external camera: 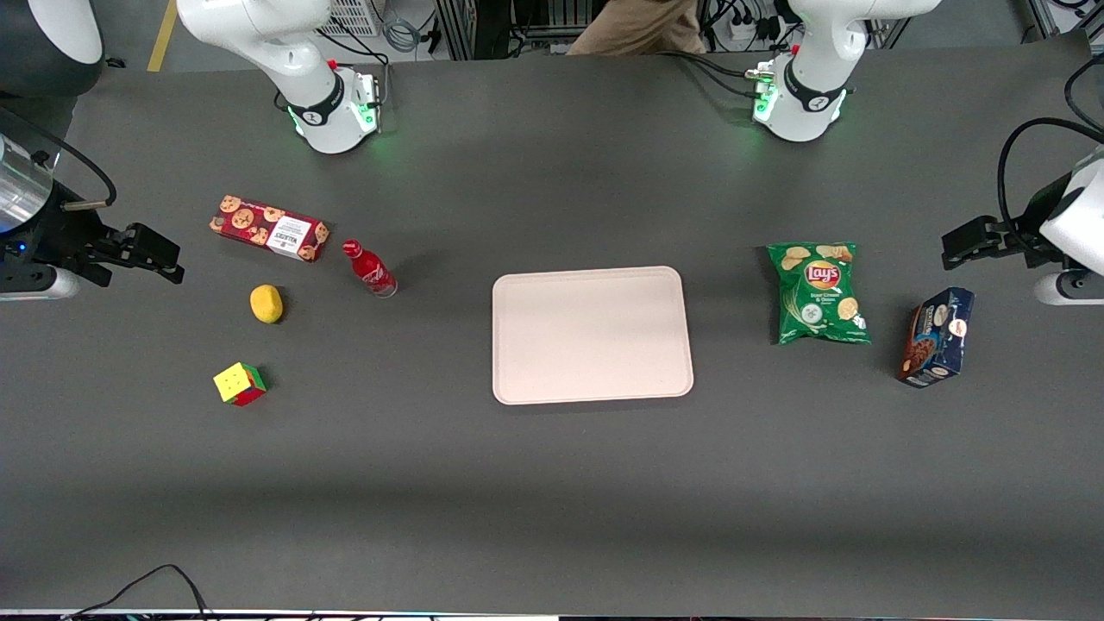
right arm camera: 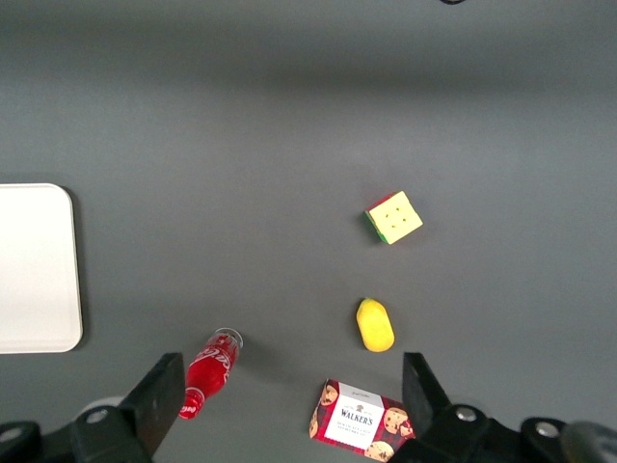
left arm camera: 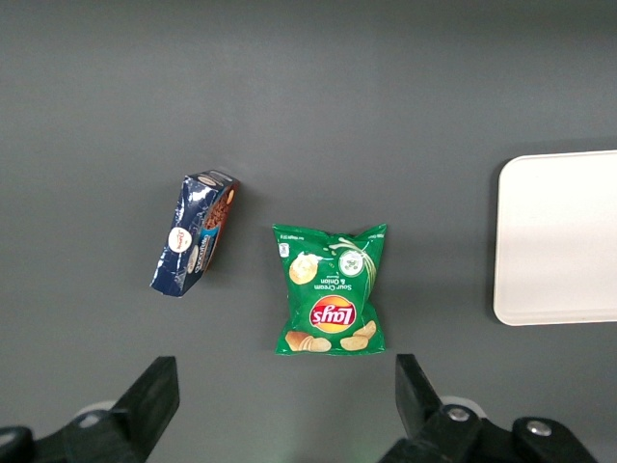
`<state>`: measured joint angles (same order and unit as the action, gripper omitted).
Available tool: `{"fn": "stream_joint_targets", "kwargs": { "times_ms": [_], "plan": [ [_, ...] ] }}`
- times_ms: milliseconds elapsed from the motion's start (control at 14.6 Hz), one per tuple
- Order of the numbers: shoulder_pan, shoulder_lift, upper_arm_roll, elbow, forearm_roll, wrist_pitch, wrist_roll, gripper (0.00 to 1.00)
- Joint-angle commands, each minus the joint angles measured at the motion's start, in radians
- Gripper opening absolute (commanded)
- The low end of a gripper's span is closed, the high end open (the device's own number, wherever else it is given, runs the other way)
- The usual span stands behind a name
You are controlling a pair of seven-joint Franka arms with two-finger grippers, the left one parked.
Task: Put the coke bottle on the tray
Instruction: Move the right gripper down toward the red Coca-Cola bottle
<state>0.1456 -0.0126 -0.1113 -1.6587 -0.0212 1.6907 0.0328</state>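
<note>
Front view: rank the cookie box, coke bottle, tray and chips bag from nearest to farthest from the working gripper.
From the gripper, open at the working arm's end:
1. Cookie box, beside it.
2. Coke bottle, toward the tray.
3. Tray, mid-table.
4. Chips bag, toward the parked arm's end.

Counter dark grey. Tray pale pinkish-beige, plain. Coke bottle red, red cap, white script, clear base. Cookie box red, cookie pattern, white label. Lemon yellow. Cube yellow, green, red. Chip bag green. Another box dark blue and brown. Claw black.
</note>
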Motion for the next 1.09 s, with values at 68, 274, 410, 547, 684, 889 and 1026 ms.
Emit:
{"fn": "stream_joint_targets", "kwargs": {
  "times_ms": [68, 274, 410, 547, 684, 889, 1026],
  "plan": [
    [-0.004, 0.019, 0.001, 0.027, -0.008, -0.023, -0.027, 1.0],
    [-0.003, 0.029, 0.004, 0.024, 0.003, -0.025, -0.027, 1.0],
    [0.009, 0.022, 0.01, -0.021, 0.023, -0.045, -0.024, 1.0],
    [0.015, -0.007, 0.028, -0.093, 0.033, -0.042, -0.019, 1.0],
    [0.015, -0.052, 0.064, -0.203, 0.033, 0.002, -0.011, 1.0],
    [0.015, -0.202, 0.132, -0.505, 0.033, 0.203, 0.07, 1.0],
    [0.014, -0.228, 0.191, -0.584, 0.032, 0.237, 0.136, 1.0]
  ]
}}
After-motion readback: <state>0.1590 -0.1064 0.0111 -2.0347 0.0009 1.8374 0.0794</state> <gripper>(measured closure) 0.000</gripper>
